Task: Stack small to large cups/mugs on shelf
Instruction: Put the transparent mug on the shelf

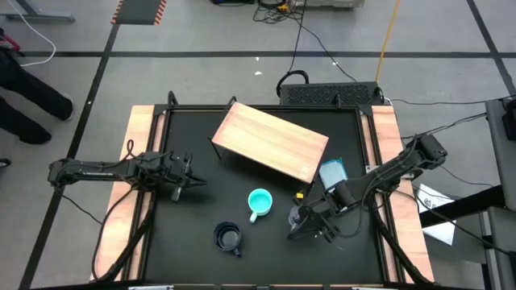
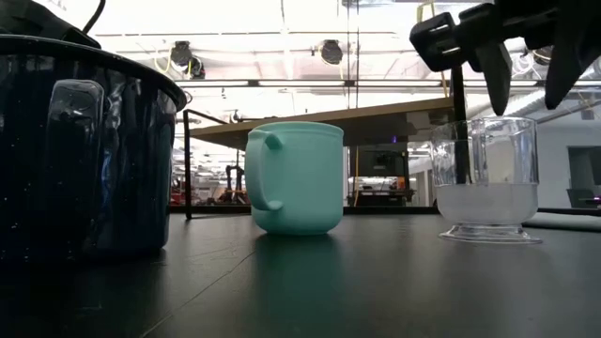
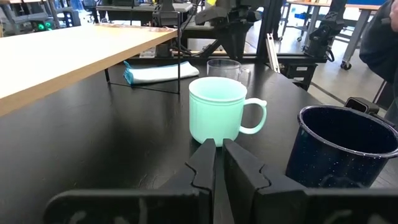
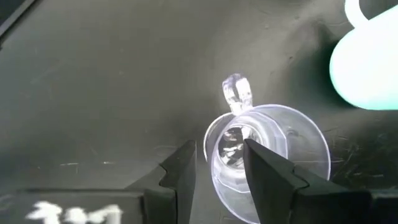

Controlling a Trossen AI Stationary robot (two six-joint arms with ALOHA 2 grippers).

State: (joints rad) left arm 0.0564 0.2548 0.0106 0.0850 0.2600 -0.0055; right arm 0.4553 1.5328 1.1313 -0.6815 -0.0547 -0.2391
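High view, left to right: the left gripper (image 1: 192, 179) waits at the table's left side, its fingers pressed together on nothing and pointing toward the cups, probably parked clear so the other arm has room. Right of it, nearer the front edge, stands the black mug (image 1: 228, 237). Farther back, the shelf (image 1: 270, 142) sits at an angle with its top bare; no cup is on it yet. The turquoise mug (image 1: 259, 202) stands upright in front of the shelf, between the black mug and the clear cup (image 1: 297, 216). At the right, the right gripper (image 1: 309, 227) hangs over the clear cup with its fingers spread. The right wrist view shows one finger (image 4: 267, 174) over the cup's mouth and the other just outside the wall, straddling the rim without clamping it, apparently lined up to pinch the wall. Behind that arm, a flat light-blue item (image 1: 333, 171) lies beside the shelf.
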